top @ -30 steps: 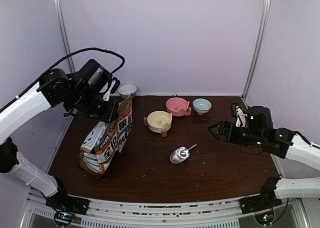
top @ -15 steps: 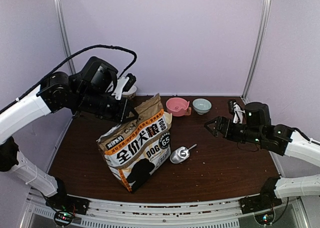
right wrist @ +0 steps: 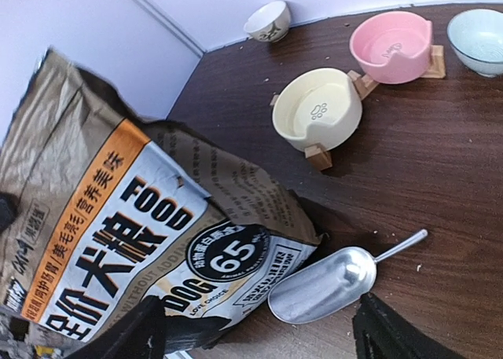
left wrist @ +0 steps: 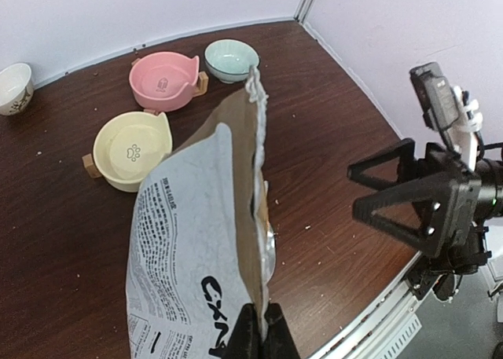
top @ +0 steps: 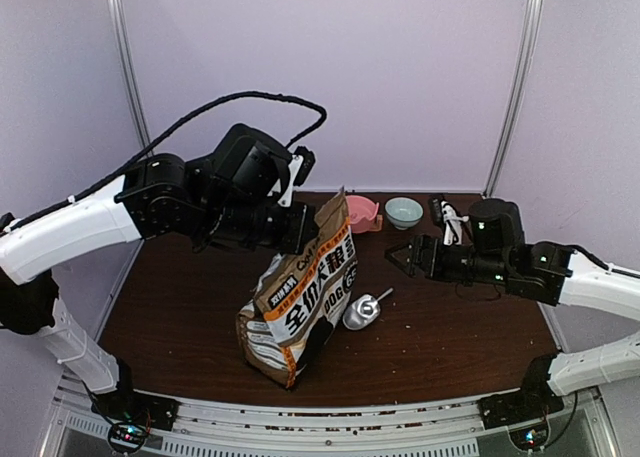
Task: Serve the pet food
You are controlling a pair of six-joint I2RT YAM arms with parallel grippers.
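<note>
The dark wooden table (top: 450,347) carries a large printed dog food bag (top: 300,302), which stands tilted with its lower end seemingly on the tabletop. The left gripper (left wrist: 259,329) is pinched tight on the bag's top edge. The right gripper (top: 403,258) hovers spread wide to the bag's right, holding nothing. Behind sit a yellow bowl (left wrist: 132,148), a pink bowl (left wrist: 163,78), a pale blue bowl (left wrist: 231,59) and a small white bowl (left wrist: 14,88). A silver scoop (right wrist: 322,284) lies just beside the bag. The pet food is hidden, probably inside the bag.

bag (top: 300,302) carried rightward, right gripper (top: 395,258) nearer
</note>
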